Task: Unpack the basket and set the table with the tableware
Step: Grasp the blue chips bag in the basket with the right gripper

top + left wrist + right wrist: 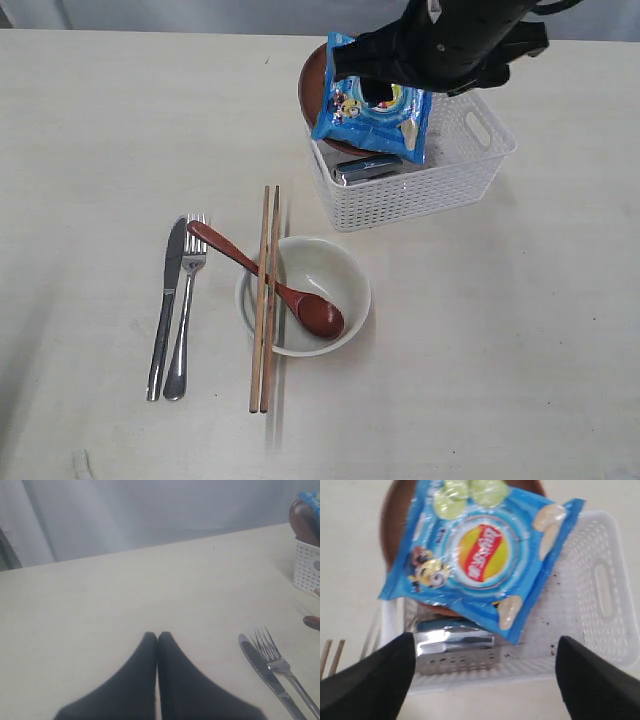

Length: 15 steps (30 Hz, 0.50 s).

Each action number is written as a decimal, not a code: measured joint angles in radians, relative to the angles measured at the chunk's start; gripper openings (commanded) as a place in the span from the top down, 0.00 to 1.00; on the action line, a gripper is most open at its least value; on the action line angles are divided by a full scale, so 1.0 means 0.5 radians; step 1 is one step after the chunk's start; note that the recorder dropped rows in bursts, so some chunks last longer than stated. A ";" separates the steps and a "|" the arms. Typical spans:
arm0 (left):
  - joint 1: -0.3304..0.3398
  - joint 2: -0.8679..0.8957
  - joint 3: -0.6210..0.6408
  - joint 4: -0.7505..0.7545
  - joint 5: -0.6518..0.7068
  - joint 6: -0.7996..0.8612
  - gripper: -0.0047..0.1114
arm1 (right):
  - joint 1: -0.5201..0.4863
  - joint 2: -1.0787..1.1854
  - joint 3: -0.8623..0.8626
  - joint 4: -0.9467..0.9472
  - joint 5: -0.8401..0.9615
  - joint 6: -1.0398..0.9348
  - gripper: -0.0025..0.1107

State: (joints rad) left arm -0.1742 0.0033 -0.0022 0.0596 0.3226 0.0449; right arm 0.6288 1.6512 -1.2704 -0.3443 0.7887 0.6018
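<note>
Where the right gripper [485, 641] hangs over the basket [420, 195], its two black fingers [372, 680] stand wide apart and hold nothing. The blue chip bag [375, 105] lies below them, leaning on the brown plate [312, 85]. That plate stands tilted at the basket's far left corner and rises above the rim. A steel cup [368, 168] lies on its side inside the basket, partly under the bag's lower edge.

The left gripper [157, 636] is closed with its tips touching and grips nothing, above bare table [520, 350].

Near the basket's front wall sits the bowl [325, 268]. The chopsticks [262, 340] rest side by side across its left rim. The spoon [270, 283] has its head inside the bowl, and its handle crosses the chopsticks toward the fork [185, 300]. The knife [165, 300] lies just beside the fork, parallel to it. Bare tabletop stretches right of the bowl and left of the knife.
</note>
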 measured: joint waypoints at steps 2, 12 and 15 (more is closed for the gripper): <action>0.000 0.000 0.000 0.000 0.000 0.000 0.96 | -0.074 0.018 -0.003 0.010 0.000 0.062 0.33; 0.000 0.000 0.000 0.000 0.000 0.000 0.96 | -0.481 0.246 -0.003 0.975 -0.108 -0.592 0.33; 0.000 0.000 0.000 0.000 0.000 0.000 0.96 | -0.605 0.270 -0.003 1.215 -0.134 -0.860 0.33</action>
State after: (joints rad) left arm -0.1742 0.0033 -0.0022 0.0596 0.3226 0.0449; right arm 0.3266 1.7863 -1.2717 0.2634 0.7218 0.1716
